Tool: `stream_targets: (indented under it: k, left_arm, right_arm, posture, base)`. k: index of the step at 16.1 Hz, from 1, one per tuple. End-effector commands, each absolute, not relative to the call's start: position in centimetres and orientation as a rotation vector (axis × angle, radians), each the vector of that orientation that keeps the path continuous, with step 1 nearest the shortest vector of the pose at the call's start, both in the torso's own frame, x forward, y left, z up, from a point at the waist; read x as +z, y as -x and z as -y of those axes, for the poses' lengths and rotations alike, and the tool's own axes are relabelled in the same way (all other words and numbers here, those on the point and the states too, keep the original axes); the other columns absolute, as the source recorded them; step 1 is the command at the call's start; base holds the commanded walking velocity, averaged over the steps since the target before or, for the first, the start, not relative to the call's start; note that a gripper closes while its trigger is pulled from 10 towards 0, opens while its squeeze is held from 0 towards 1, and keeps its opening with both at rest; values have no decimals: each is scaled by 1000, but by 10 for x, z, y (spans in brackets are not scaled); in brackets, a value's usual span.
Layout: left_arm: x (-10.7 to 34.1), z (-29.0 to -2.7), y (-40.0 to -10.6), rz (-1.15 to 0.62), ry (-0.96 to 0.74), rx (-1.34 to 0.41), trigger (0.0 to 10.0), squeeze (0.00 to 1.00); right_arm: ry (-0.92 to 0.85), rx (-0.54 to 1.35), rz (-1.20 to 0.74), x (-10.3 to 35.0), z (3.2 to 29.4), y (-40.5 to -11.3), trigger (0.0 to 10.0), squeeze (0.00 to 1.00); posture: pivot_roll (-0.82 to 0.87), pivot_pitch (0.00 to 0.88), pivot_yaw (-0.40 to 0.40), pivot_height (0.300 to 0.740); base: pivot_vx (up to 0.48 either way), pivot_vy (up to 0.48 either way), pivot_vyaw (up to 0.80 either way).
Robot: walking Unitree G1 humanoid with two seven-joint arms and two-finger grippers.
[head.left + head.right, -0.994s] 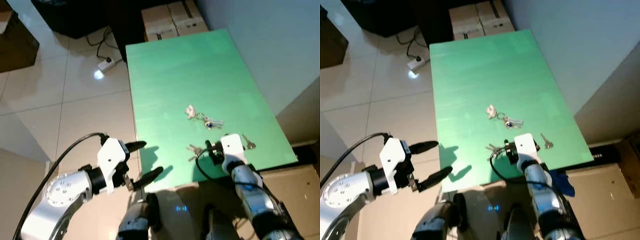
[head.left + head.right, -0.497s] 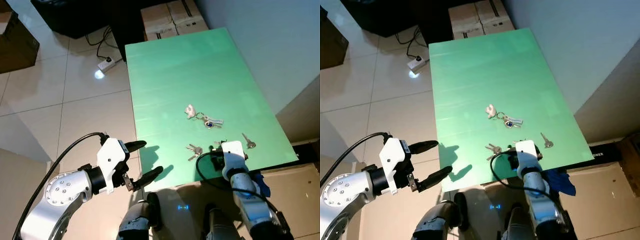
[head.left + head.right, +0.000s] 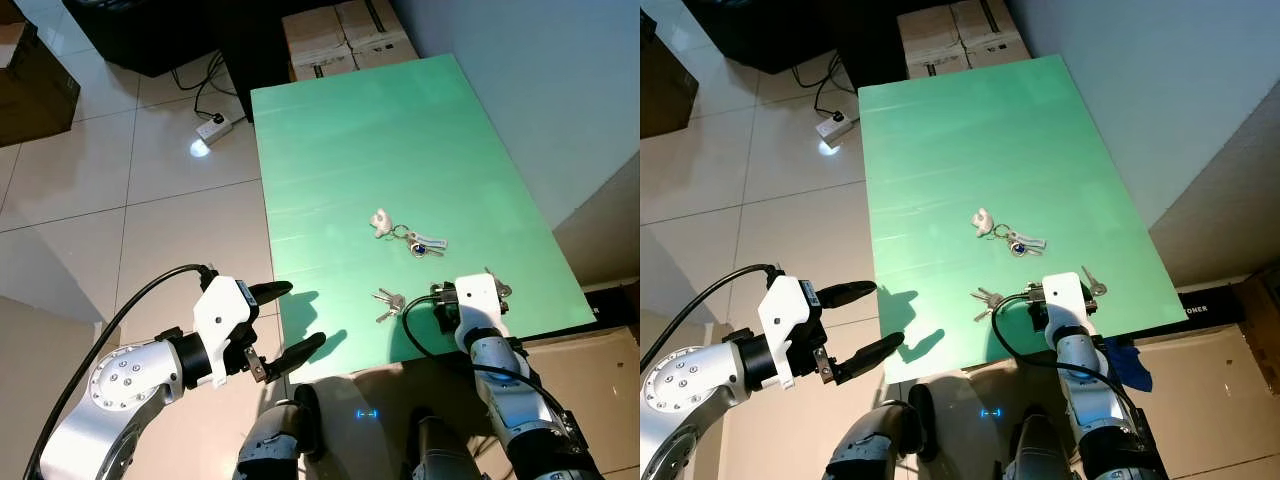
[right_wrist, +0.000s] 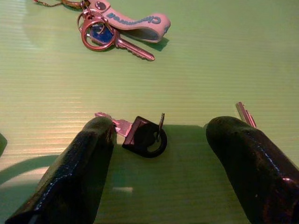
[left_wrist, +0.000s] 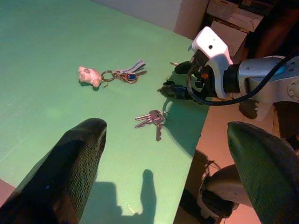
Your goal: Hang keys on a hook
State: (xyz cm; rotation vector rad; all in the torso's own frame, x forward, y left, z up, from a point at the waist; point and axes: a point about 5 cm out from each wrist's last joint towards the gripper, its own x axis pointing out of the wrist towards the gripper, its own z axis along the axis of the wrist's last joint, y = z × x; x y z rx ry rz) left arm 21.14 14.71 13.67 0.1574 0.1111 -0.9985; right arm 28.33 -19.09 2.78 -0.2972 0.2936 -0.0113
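Standing by the green table (image 3: 380, 130), I see several sets of keys spread over its near half. The right gripper (image 4: 159, 154) sits low at the table's near right edge with its jaws spread, nothing between them but a black-headed key (image 4: 140, 135) lying flat on the table just ahead of the fingers (image 4: 79, 172). A thin silver key (image 4: 245, 114) lies near the other finger. Farther in lies a key ring with a pale strap (image 4: 126, 23), a blue tag and one long key; a small pink pig charm (image 5: 89, 75) is linked to it. A small bunch of silver keys (image 3: 388, 302) rests between that ring and the table's near edge, left of the right gripper and apart from it.

The left gripper (image 3: 285, 320) hovers off the table's near left corner, over the tiled floor (image 3: 120, 180), jaws released and empty; its shadow falls on the table edge. Its black cable (image 3: 140, 300) loops back along the arm.

Beyond the far end of the table stand cardboard boxes (image 3: 345, 35). A white power strip (image 3: 212, 128) lies on the tiles near a bright reflection.
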Motion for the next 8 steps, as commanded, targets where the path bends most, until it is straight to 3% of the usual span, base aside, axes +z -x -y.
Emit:
stream_targets:
  k: [1, 3, 4, 5, 6, 7, 8]
  left_arm:
    - [136, -149, -209, -126, -161, -1008, 10000, 0]
    - [136, -149, -209, -127, -161, -1006, 10000, 0]
    - [136, -149, -210, -126, -162, -1006, 10000, 0]
    - [136, -149, -211, -125, -164, -1005, 10000, 0]
    - [136, -149, -211, -124, -164, -1005, 10000, 0]
    - [135, -149, -211, -124, -165, -1005, 10000, 0]
    - [135, -149, -211, -123, -168, -1004, 10000, 0]
  right_arm:
    - [292, 11, -334, 18, 188, -277, 7098, 0]
    - [291, 14, -339, 17, 188, -277, 2902, 0]
    - [290, 13, -340, 17, 188, -277, 2431, 0]
    - [285, 11, -341, 16, 187, -277, 3098, 0]
    - [284, 11, -341, 16, 186, -277, 3098, 0]
    - [282, 10, -340, 16, 185, -276, 4706, 0]
    - [278, -1, -327, 18, 185, -277, 10000, 0]
  posture:
    - [117, 306, 162, 740]
    - [116, 303, 163, 740]
    - [115, 302, 163, 740]
    - [115, 300, 164, 740]
    - [115, 300, 164, 740]
    - [114, 297, 164, 740]
    - [115, 295, 164, 740]
  base:
    - [0, 0, 0]
    - [0, 0, 0]
    - [0, 0, 0]
    - [0, 0, 0]
    - [0, 0, 0]
    - [0, 0, 0]
    - [0, 0, 0]
